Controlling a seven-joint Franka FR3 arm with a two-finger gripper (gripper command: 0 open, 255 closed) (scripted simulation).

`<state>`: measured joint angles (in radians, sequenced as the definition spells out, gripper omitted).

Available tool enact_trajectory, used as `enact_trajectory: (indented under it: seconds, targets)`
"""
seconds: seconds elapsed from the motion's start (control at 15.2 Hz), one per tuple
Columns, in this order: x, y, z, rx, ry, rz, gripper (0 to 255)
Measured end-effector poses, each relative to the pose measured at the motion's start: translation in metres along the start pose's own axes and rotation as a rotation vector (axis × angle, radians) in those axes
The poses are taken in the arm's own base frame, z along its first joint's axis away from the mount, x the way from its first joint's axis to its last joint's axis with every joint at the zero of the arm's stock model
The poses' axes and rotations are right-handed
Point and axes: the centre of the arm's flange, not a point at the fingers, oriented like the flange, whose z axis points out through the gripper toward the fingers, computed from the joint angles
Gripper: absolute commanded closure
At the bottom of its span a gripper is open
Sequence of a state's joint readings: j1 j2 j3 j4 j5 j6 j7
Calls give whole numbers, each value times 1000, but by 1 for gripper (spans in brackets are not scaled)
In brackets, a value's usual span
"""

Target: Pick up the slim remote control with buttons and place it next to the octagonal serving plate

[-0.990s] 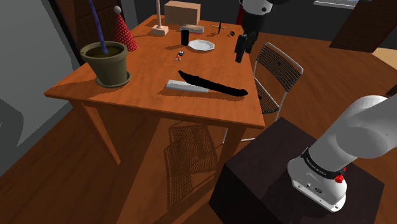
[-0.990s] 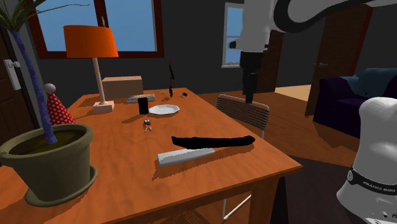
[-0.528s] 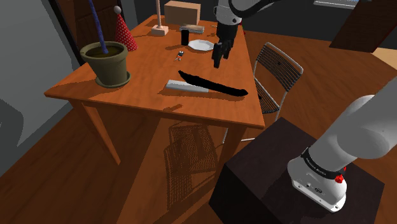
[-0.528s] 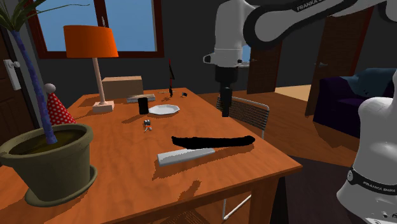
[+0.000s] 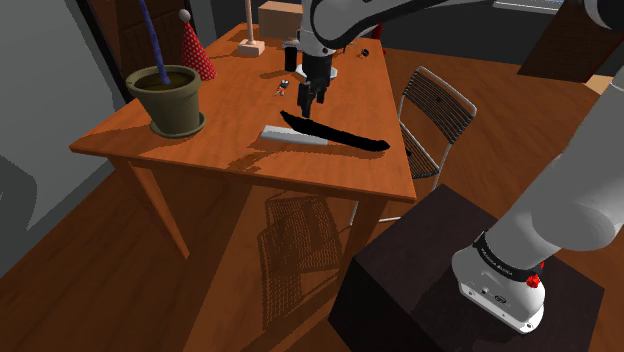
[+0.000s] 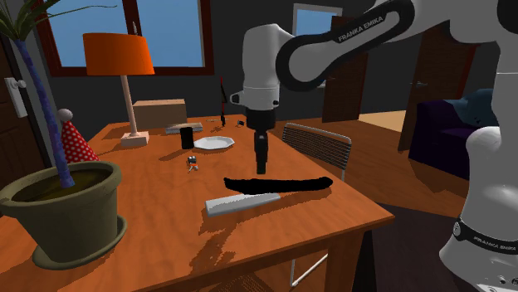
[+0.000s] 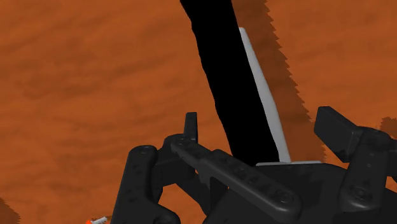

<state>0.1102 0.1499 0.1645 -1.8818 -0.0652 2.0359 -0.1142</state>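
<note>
**Inspector:** Location of the remote?

**Onlooker:** The slim grey remote (image 5: 293,135) (image 6: 242,202) (image 7: 264,95) lies flat near the front edge of the wooden table (image 5: 200,150) (image 6: 149,178). It runs alongside a long black strip (image 5: 335,133) (image 6: 278,182) (image 7: 219,76), and the two appear to touch. I cannot make out any buttons.

**Inspector:** Condition of the gripper?

**Onlooker:** The gripper (image 5: 305,100) (image 6: 261,164) (image 7: 261,124) hangs above the table over the black strip, close to the remote. Its fingers are spread apart, clasp nothing and touch neither item.

**Inspector:** And the plate?

**Onlooker:** The white octagonal plate (image 6: 215,143) sits farther back, well apart from the remote and near a small black cylinder (image 6: 187,138). A potted plant (image 5: 168,98) (image 6: 62,211) stands at one corner. A chair (image 5: 432,110) (image 6: 320,145) is drawn up at the table's side.
</note>
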Motion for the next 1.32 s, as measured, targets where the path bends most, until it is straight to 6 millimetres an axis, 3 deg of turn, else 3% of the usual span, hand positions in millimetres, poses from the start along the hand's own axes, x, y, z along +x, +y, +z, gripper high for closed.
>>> enact_trajectory:
  seconds: [0.66, 1.12, 1.32]
  targets:
    - [103, -35, 63, 28, -2, -94, 0]
    - [108, -38, 99, 29, -2, -98, 0]
    - [108, -37, 102, 29, -2, -99, 0]
